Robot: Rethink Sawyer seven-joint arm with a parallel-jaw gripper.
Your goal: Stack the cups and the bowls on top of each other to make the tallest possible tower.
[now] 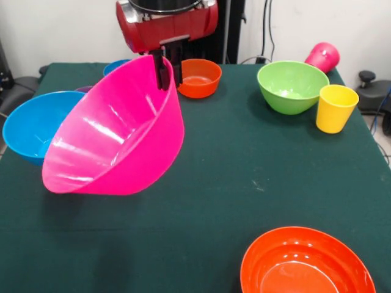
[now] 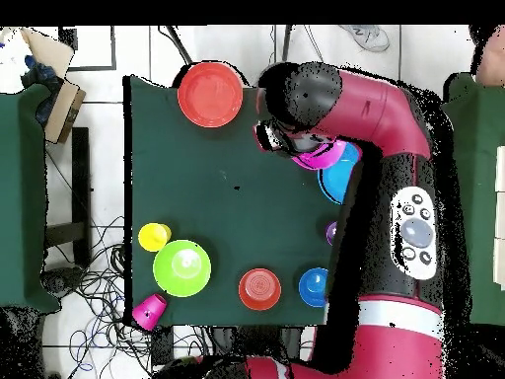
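My gripper is shut on the far rim of the very large pink bowl. The bowl hangs steeply tilted, its opening towards the camera; I cannot tell whether its low edge touches the cloth. The medium blue bowl sits just left of it, partly hidden. The small blue bowl and a sliver of the purple cup show behind. The small orange bowl, lime green bowl and yellow cup stand upright. The magenta cup lies on its side. The large orange bowl sits at the near edge. The orange cup is out of view.
The green table cloth ends near the yellow cup on the right. In the overhead view the arm covers most of the pink bowl and medium blue bowl. Cables lie beyond the table's far edge.
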